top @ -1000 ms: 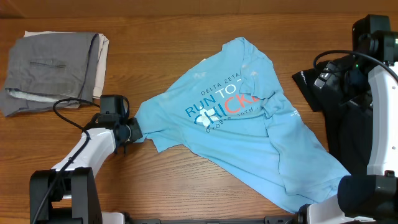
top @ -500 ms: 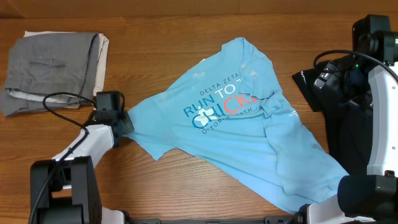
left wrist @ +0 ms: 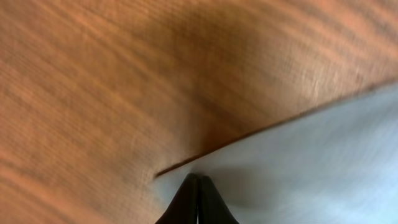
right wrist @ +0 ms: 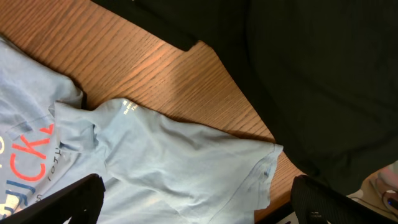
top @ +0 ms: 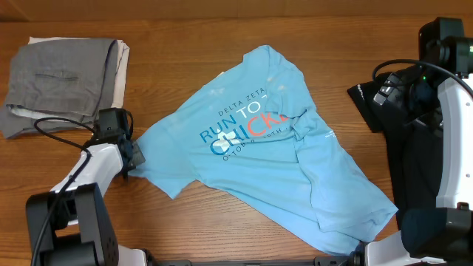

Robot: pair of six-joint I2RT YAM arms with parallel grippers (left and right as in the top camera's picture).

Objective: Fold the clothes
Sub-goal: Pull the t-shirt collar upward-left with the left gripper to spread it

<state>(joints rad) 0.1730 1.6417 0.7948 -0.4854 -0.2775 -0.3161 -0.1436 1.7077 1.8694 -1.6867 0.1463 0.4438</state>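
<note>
While the left gripper [top: 132,156] was pinched shut on the outermost corner of the light blue T-shirt [top: 281,170], the garment lay spread diagonally on the table [top: 222,37]. It trailed away from those fingers towards the other arm, rumpled and not yet folded. In the left wrist view the two fingertips met with no gap at the very edge of the cloth, with bare wood just beyond them. Whether that corner was a sleeve or a hem point could not be told.

The right gripper [right wrist: 196,186] hung with its fingers wide apart and nothing between them. It was above the opposite end of the shirt, where a creased fold lay directly beneath and a black cloth [right wrist: 311,62] just past it. The grey trousers [top: 63,74] sat just behind the left gripper.

The shirt looked thin, light and limp. It would likely drape and drag rather than keep a shape, slide easily on the smooth wood, and bunch when pulled from a single point. Nothing about it seemed fragile. The soundest holds would be at seams, such as a hem corner, sleeve edge or shoulder, pinched a little in from the edge so the cloth could not slip out. The open hand would probably do best taking a matching corner beneath it, so both could draw the fabric flat.
</note>
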